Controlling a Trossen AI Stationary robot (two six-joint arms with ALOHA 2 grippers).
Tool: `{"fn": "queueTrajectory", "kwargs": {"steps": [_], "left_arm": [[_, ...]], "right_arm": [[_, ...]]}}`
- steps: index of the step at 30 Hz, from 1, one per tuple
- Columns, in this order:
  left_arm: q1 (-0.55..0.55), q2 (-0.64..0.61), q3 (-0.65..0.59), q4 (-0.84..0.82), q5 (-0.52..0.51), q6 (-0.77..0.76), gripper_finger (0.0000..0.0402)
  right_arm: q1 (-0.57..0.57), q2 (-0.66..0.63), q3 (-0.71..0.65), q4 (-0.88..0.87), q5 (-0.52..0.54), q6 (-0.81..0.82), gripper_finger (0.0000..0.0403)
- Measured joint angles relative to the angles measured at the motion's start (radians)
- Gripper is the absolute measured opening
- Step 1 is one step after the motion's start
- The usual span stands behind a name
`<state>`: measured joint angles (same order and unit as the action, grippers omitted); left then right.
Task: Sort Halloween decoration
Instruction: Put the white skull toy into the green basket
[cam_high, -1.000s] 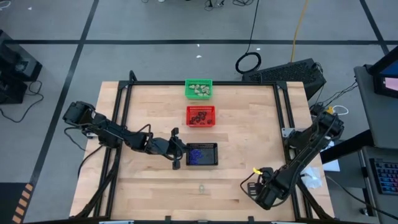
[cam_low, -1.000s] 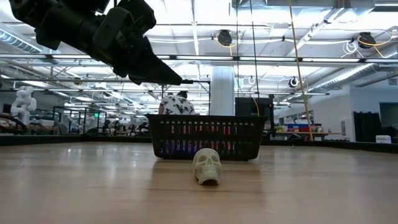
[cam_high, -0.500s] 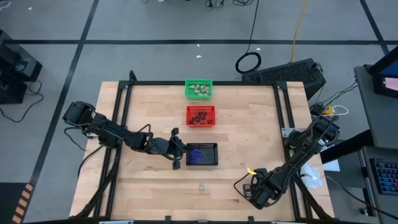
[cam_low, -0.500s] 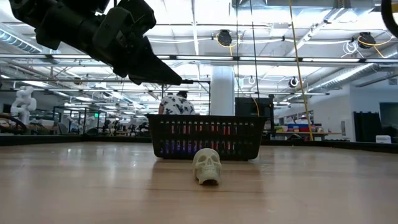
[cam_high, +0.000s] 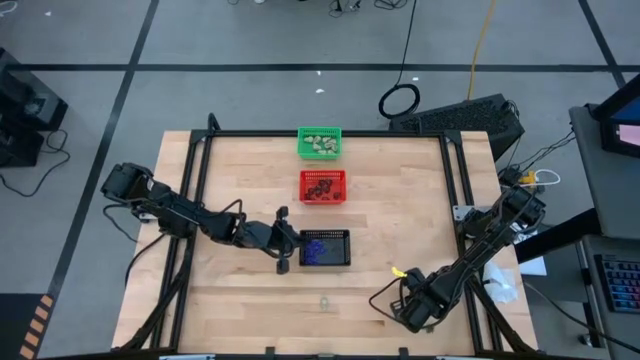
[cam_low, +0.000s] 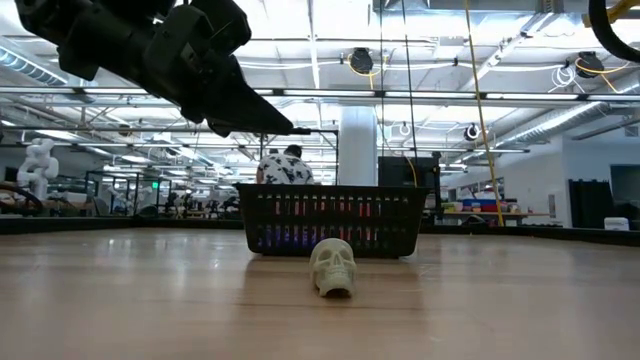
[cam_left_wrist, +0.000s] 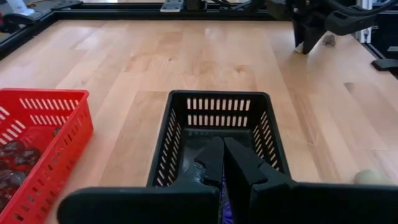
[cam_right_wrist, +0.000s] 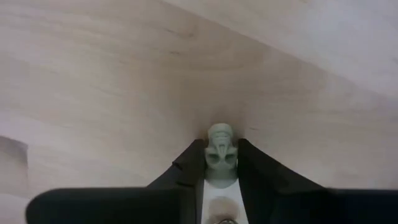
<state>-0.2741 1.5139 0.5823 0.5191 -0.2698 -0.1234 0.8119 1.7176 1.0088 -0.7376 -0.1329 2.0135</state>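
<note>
Right wrist view | right pincer (cam_right_wrist: 221, 163) clamps cream skull (cam_right_wrist: 220, 144) | above table (cam_right_wrist: 93, 74)

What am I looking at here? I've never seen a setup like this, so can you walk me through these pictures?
This is a robot with two dark arms working at a wooden table. One picture looks straight down from above, one looks across the table at table height, and two come from cameras on the arms' wrists.

Three mesh baskets sit in a row. The green basket holds pale trinkets, the red basket dark ones, and the black basket purple ones. A pale skull lies loose on the wood.

The left claw is shut and empty, poised at the black basket's edge. The right claw is at the near edge of the table. Its wrist camera shows a pale skull straight ahead, but I can't tell whether the claw grips it.
</note>
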Motion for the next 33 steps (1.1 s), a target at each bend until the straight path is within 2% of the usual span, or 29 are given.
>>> {"fn": "queueTrajectory", "kwargs": {"steps": [8, 18, 22, 33], "left_arm": [[0.001, 0.000, 0.000, 0.004, 0.004, 0.000, 0.0008], [0.020, 0.000, 0.000, 0.004, 0.004, 0.000, 0.0008], [0.020, 0.000, 0.000, 0.004, 0.004, 0.000, 0.0008], [0.019, 0.000, 0.000, 0.004, 0.004, 0.000, 0.0008]], "right_arm": [[-0.018, -0.057, -0.001, 0.000, 0.015, -0.073, 0.0060], [-0.080, -0.209, -0.001, -0.030, 0.184, -0.187, 0.0060], [-0.152, -0.244, -0.001, -0.047, 0.237, -0.286, 0.0060], [-0.484, -0.249, -0.001, -0.048, 0.238, -0.742, 0.0061]]}}
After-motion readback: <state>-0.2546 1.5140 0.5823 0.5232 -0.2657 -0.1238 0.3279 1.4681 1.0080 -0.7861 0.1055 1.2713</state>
